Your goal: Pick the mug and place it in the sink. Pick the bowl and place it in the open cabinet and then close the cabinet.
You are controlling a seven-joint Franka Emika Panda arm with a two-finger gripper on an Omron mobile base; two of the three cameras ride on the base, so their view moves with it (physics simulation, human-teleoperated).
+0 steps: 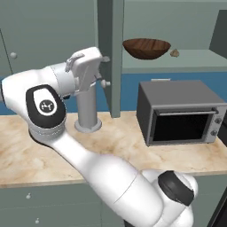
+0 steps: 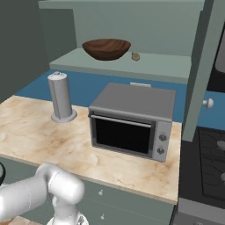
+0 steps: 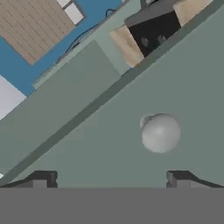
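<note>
The dark brown wooden bowl (image 1: 146,48) (image 2: 107,48) rests on the lower shelf of the open grey-green cabinet (image 1: 177,62) (image 2: 145,66). The cabinet's left door (image 1: 111,53) stands open, edge-on to the left base view. My gripper (image 1: 103,59) (image 3: 111,177) is open and empty, pressed close against that door's outer face. In the hand view the door's round pale knob (image 3: 160,132) sits just ahead of the right fingertip (image 3: 179,177). The right door (image 2: 206,66) also stands open. The mug and the sink are out of view.
A dark grey microwave (image 1: 181,113) (image 2: 132,121) stands on the marble counter (image 1: 115,146) below the cabinet. A grey paper towel holder (image 1: 87,111) (image 2: 61,96) stands left of it. A small brown lump (image 1: 174,52) lies beside the bowl. A stove (image 2: 206,154) is at the right.
</note>
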